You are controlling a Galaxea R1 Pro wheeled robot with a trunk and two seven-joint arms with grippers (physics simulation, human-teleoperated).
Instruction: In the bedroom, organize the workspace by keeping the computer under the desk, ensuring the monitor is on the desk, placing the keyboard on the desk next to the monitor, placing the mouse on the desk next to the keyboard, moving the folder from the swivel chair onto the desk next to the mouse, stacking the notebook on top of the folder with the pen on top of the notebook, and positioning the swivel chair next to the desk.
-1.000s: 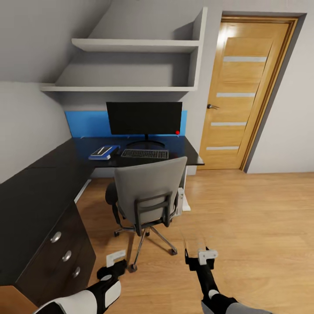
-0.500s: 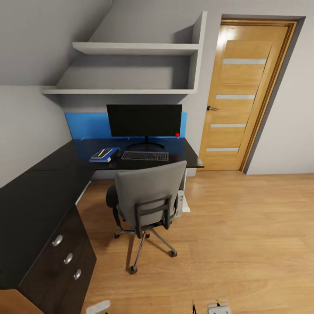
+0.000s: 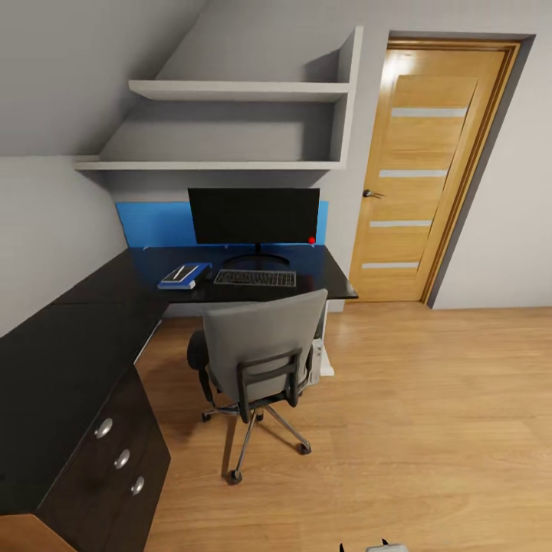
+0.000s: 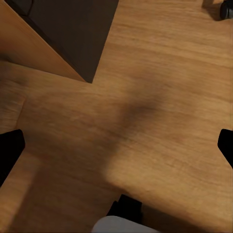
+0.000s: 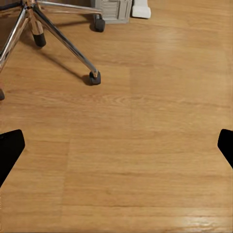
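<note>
On the left, the L-shaped glossy black desk [image 3: 69, 360] carries the bright blue folder [image 3: 184, 275] with a grey notebook and a thin white pen on it, though those two are too small to separate. Right of it lie the flat black keyboard [image 3: 255, 277] and the wide black monitor [image 3: 254, 216]. The grey swivel chair [image 3: 261, 360] is tucked at the desk, hiding most of the white computer tower [image 3: 316, 360]; I cannot find the mouse. Both arms have dropped almost out of the head view in the last second, suggesting finishing. In the wrist views, the left gripper [image 4: 116, 150] and right gripper [image 5: 116, 150] are spread wide over bare floor, holding nothing.

Grey swivel chair [image 3: 264, 337], glossy black desk [image 3: 69, 345]
</note>
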